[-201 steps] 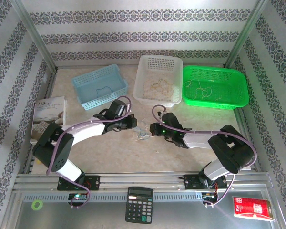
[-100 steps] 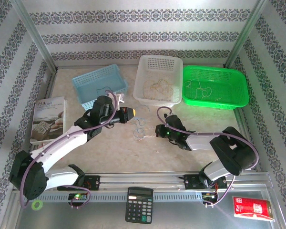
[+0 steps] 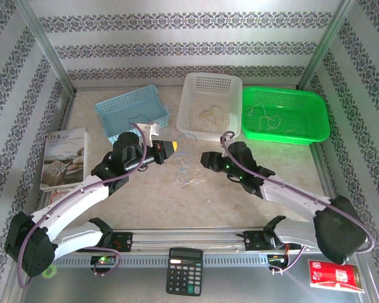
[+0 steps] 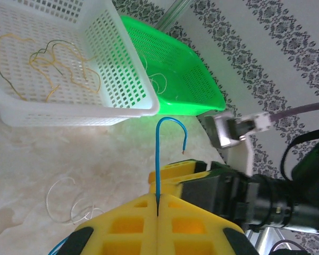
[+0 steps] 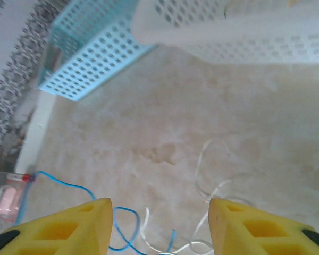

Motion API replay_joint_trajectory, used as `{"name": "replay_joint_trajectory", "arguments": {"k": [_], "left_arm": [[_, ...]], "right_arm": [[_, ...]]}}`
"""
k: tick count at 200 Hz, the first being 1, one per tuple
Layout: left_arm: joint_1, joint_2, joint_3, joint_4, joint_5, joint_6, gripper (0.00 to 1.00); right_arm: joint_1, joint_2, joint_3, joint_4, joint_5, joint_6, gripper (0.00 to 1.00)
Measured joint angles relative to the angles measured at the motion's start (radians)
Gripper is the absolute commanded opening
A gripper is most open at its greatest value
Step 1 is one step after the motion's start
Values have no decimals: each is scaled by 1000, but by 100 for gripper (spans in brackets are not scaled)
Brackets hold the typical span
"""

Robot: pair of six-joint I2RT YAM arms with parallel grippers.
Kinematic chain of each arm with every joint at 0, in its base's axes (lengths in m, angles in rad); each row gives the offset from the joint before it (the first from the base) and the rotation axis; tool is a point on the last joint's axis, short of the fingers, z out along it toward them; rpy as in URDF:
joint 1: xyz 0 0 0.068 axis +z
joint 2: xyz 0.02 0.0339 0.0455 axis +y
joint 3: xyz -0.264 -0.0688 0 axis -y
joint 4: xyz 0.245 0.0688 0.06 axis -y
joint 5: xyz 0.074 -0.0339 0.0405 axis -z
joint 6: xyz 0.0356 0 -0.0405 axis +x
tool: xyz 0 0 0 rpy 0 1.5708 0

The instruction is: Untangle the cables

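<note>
Left gripper, clamped on the blue cable, is judged mid-separation, whitish cables lying on the table at its 5 o'clock and the right gripper open, empty, at 3 o'clock; next: draw blue clear toward the 10 o'clock blue basket.

Two white-and-black robot arms reach forward and inward, their grippers turned tip to tip. The left arm stretches high from its base, its wrist turned so that the left gripper points toward the other one. Its yellow fingers are pressed flat together, pinching a thin blue cable that rises straight out of the seam between the jaws. The right arm mirrors this reach. The right gripper sits just beyond the left jaws' tips, apart from them, its yellow fingertips spread well apart.
</note>
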Motion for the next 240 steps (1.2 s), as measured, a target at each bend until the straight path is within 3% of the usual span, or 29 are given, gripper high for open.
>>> {"name": "replay_joint_trajectory", "arguments": {"k": [63, 143, 168, 220, 240], "left_arm": [[0, -2, 0, 18, 3, 0, 0], [0, -3, -2, 25, 13, -1, 0], [0, -5, -2, 25, 16, -1, 0], [0, -7, -2, 29, 24, -1, 0], [0, -7, -6, 42, 27, -1, 0]], "right_arm": [[-45, -136, 51, -29, -54, -2, 63], [-45, 33, 205, 21, -216, -32, 60], [-45, 84, 225, 45, -253, -26, 51], [-45, 105, 245, 70, -294, -18, 0], [-46, 103, 248, 69, -299, -19, 0]]}}
